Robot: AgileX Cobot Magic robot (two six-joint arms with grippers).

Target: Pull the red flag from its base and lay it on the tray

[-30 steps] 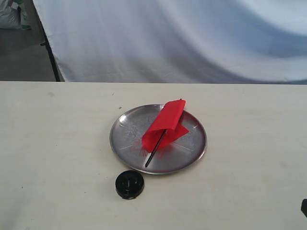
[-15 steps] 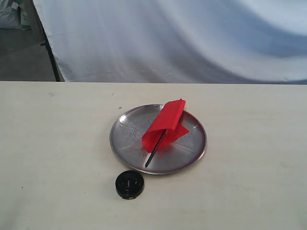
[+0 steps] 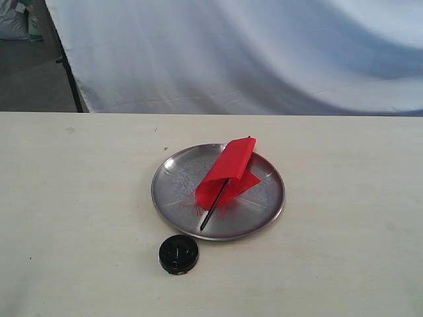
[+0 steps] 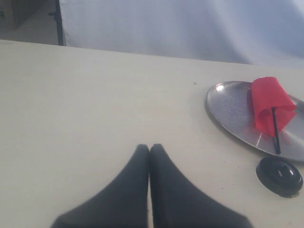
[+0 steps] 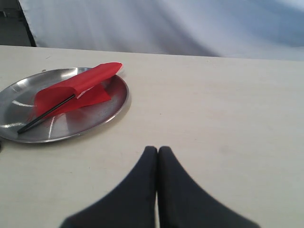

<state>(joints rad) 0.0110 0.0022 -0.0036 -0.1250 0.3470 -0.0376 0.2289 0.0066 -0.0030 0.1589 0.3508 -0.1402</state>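
Light soft and diffuse, fairly bright overall; shadows on the tabletop [image 3: 79, 198] weak and soft-edged; a thin dark shadow hugs the base [image 3: 178, 254] and the near rim of the tray [image 3: 173, 173]; tray reflections dull and streaked; red flag [image 3: 228, 172] strongly saturated, folds hard to read; white backdrop [image 3: 264, 59] carries broad bluish shading; exterior view slightly soft and grainy; in the wrist views left gripper [image 4: 149, 148] and right gripper [image 5: 157, 150] sit close to the lens, flat black, edges blurred
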